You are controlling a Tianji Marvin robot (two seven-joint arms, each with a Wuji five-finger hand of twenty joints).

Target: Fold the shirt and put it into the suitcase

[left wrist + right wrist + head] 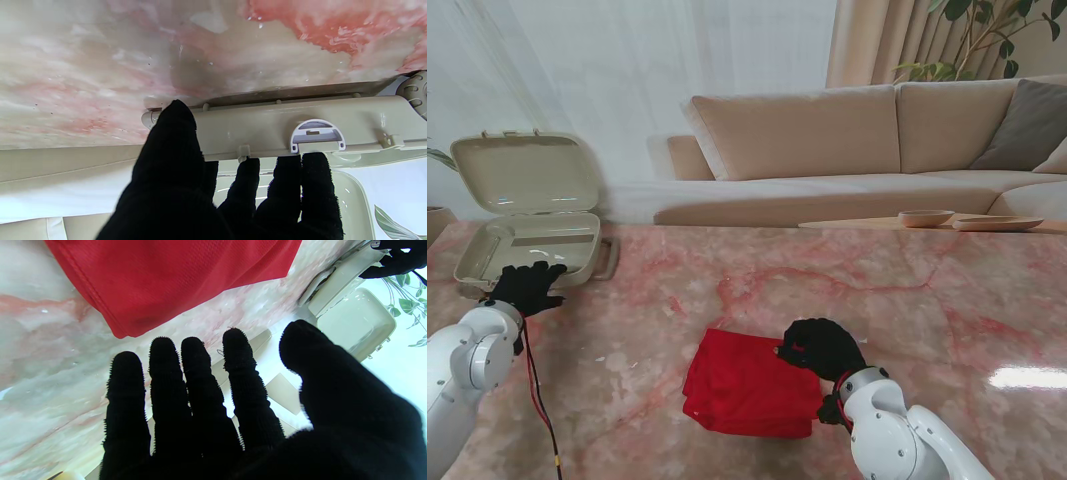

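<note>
A: Start at the left. What is the left arm doing?

B: It rises from the near left corner, white forearm angled up toward the suitcase (pixel 527 232). The left hand (pixel 525 287), in a black glove, sits at the case's near rim. The case is beige, lid propped upright, tray lying on the pink marble table (pixel 907 300).

A: Is it gripping the rim?

B: The left wrist view shows the thumb (pixel 173 133) laid over the outer wall of the tray and the other fingers (pixel 287 180) reaching over the rim, close by the white latch (pixel 317 135). But the hand is open, not gripping, with the suitcase's edge between thumb and fingers.

A: And the shirt?

B: The red shirt (pixel 747 385) lies folded into a rough square on the table, near me and about the middle, well apart from the suitcase.

A: The right arm?

B: It comes up from the near right corner, wrist bent inward, with the right hand (pixel 820 347) at the shirt's right edge, over its far corner. In the stand's view the fingers look curled there. The right wrist view shows the four fingers (pixel 196 373) close together, thumb (pixel 300 343) apart, with the shirt's hem beyond the tips and no cloth between them. It holds nothing, fingers partly curled.
</note>
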